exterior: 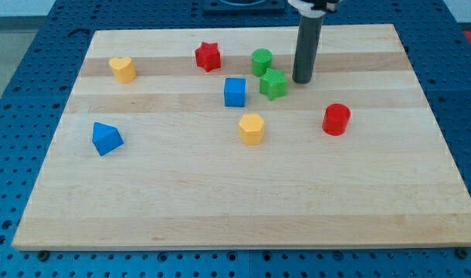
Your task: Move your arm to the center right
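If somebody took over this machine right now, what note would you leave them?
No claw here: the arm ends in a dark rod. My tip rests on the wooden board near the view's top, right of centre, just right of the green star and apart from it.
The green cylinder sits up-left of that star. The red cylinder lies below and to the right of my tip.
Done: nothing certain; my tip is not yet at the centre right.
Left: slide toward the view's right and a little down, probably passing above the red cylinder to avoid nudging it.

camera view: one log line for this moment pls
my tip | right of green star | apart | red cylinder lower right
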